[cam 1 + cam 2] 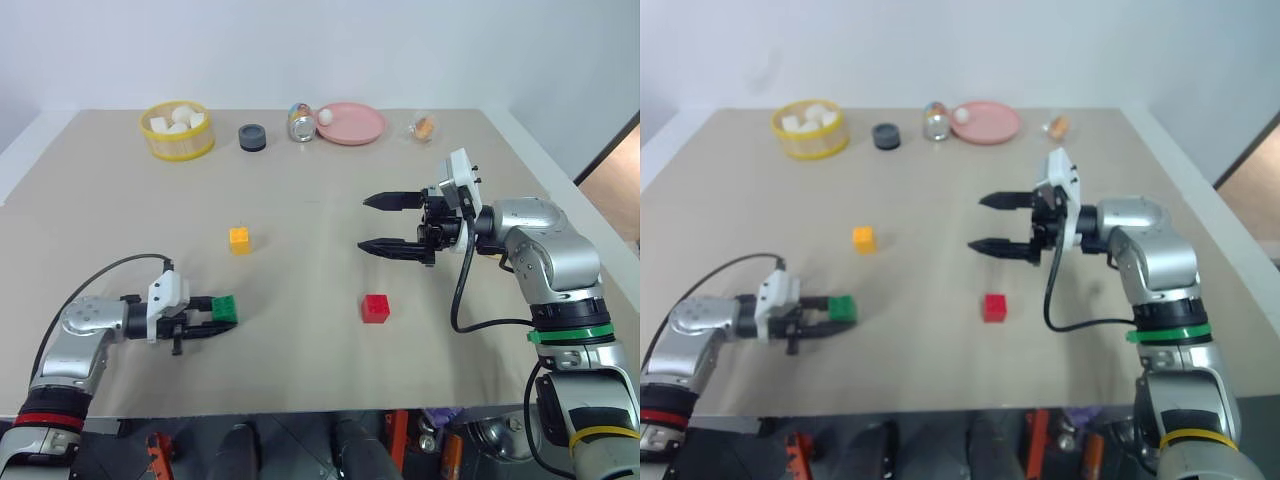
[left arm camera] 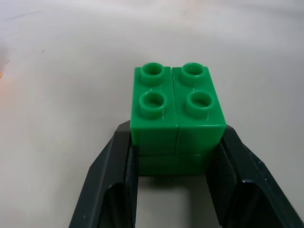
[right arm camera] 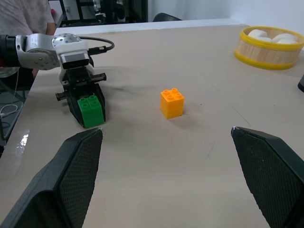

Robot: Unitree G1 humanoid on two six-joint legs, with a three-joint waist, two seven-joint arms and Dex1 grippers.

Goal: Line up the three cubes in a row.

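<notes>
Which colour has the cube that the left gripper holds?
Green: the cube between the left gripper's black fingers. The left wrist view shows it best.

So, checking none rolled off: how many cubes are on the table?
3: green cube clamped in the left gripper, yellow cube mid-table, red cube below the open right gripper.

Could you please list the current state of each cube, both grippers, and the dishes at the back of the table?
Green cube: upright, clamped in the left gripper.
Yellow-orange cube: upright, free on the table.
Red cube: upright, free on the table.
Left gripper: shut on the green cube.
Right gripper: open, holding nothing, above the table.
Yellow basket: upright, holding white lumps.
Pink plate: flat, a small white ball on it.
</notes>
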